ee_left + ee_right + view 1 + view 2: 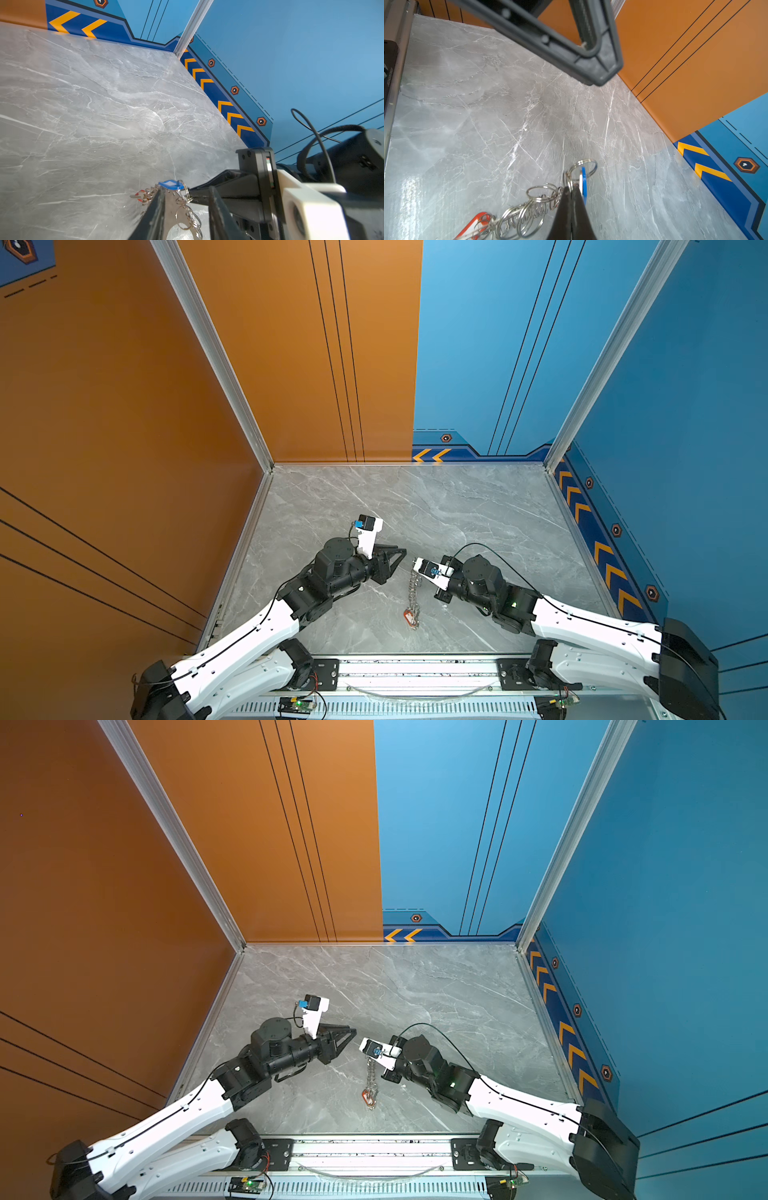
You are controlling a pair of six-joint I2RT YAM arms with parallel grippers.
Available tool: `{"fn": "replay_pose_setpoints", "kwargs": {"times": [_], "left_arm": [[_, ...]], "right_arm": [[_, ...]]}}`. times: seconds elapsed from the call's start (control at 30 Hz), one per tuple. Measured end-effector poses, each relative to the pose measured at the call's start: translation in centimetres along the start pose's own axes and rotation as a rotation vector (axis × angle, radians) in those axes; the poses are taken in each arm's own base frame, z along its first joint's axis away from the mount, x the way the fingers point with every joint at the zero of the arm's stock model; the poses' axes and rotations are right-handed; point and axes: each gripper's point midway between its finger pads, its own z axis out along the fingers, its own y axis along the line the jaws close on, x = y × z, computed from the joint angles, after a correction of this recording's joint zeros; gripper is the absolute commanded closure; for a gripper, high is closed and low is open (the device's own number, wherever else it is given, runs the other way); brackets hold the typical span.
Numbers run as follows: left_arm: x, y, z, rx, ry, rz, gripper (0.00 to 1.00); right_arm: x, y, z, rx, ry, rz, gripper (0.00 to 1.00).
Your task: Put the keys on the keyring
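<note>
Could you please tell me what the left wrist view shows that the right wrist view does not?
Left wrist only: the keyring's flat plate with its oval hole, and the right arm's white camera housing. Right wrist only: the metal edge rail. Both: the right pincer shut on the keyring, the blue tag, the red tag, the marble table.

Grey metal keyring (169,209), tilted, blue-tag key (170,184) at top end, red-tag key (409,617) at btm

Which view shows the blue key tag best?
The left wrist view: the blue tag faces the camera, white insert visible. The right wrist view shows only its edge. In both top views it cannot be made out.
</note>
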Motion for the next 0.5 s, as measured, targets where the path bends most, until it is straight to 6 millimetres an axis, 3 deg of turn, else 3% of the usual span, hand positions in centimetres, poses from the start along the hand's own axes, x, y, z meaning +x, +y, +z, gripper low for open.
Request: {"fn": "replay_pose_setpoints", "kwargs": {"times": [0.2, 0.5], "left_arm": [[1.5, 0.5, 1.6, -0.083, 0.115, -0.070, 0.72], [3.0, -0.1, 2.1, -0.119, 0.223, -0.094, 0.71]], "right_arm": [[-0.4, 0.2, 0.0, 0.020, -0.003, -0.025, 1.00], [-0.2, 0.3, 0.4, 0.041, 0.010, -0.052, 1.00]]}}
